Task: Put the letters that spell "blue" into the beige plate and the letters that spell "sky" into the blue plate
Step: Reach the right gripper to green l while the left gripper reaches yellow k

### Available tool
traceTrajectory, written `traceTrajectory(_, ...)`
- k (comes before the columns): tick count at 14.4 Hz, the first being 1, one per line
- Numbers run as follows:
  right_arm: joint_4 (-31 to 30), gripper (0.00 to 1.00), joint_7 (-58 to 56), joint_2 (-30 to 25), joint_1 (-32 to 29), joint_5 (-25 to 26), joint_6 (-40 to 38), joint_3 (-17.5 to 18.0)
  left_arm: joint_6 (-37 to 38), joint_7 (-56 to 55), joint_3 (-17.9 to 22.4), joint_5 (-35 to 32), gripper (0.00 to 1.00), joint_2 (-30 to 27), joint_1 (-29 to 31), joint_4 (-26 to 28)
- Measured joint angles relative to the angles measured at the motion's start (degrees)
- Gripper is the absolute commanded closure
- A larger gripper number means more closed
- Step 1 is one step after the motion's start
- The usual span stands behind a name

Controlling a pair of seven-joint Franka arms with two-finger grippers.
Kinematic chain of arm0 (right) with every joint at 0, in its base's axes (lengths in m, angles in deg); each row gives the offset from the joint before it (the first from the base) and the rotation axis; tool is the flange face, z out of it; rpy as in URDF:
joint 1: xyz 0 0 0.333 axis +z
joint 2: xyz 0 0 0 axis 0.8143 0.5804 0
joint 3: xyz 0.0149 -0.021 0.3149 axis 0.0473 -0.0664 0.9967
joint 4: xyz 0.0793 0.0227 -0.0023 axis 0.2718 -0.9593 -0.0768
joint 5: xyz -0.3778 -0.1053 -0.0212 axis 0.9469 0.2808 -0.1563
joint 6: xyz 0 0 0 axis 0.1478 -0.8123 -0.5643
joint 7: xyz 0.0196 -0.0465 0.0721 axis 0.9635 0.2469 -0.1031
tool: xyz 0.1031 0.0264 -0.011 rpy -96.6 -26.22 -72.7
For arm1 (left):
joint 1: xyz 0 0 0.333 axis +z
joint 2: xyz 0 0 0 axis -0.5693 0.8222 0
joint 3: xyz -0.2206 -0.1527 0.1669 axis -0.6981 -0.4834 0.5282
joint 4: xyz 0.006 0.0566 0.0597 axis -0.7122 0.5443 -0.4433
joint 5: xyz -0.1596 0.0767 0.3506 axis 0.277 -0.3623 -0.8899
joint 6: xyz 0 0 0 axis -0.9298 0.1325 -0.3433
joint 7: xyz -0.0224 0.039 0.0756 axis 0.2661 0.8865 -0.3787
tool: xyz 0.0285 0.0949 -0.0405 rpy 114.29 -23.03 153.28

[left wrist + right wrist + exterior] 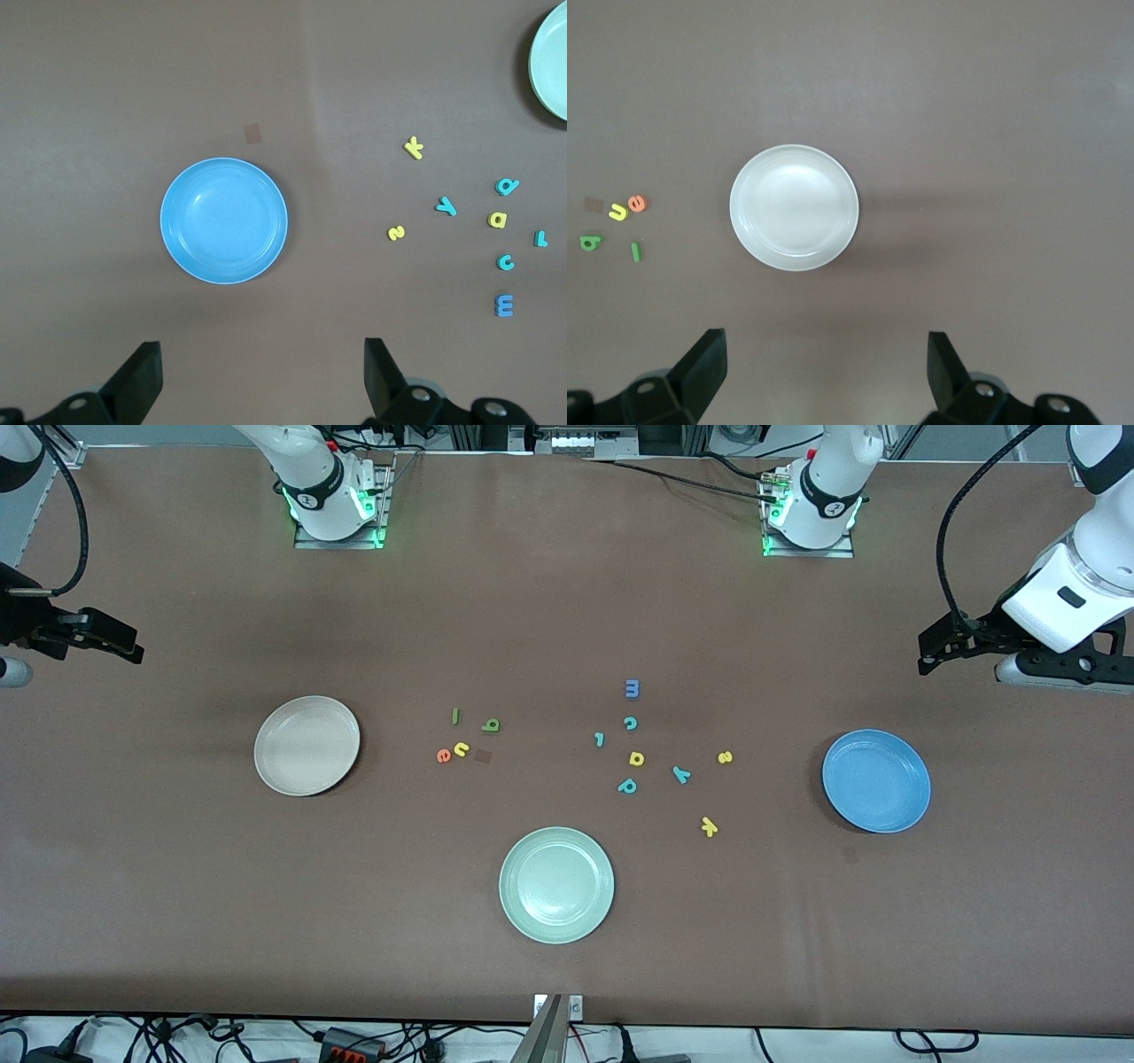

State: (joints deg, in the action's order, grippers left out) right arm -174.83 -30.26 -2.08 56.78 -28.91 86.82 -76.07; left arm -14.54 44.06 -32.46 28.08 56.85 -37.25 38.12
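We see bare worktop (567, 602) around the beige plate (306, 745) at center-left and blue plate (876, 780) at center-right, the "blue" letters (462, 735) and "sky" letters (705, 784) loose between them, while both wide, empty pincers wait aloft, right pincer (115, 642) at the left edge, left pincer (941, 646) at the right edge.

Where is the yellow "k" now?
The yellow "k" lies on the table, nearer the front camera than the teal "y", between green plate and blue plate.
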Motion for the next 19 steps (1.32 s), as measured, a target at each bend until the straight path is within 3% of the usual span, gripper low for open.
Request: traceTrajectory(19, -0.6, 0.00, 0.0, 0.9, 1.4, 0.0, -1.8, -0.5, 0.0, 0.0, 0.0, 0.0, 0.00, 0.0, 0.0, 0.0)
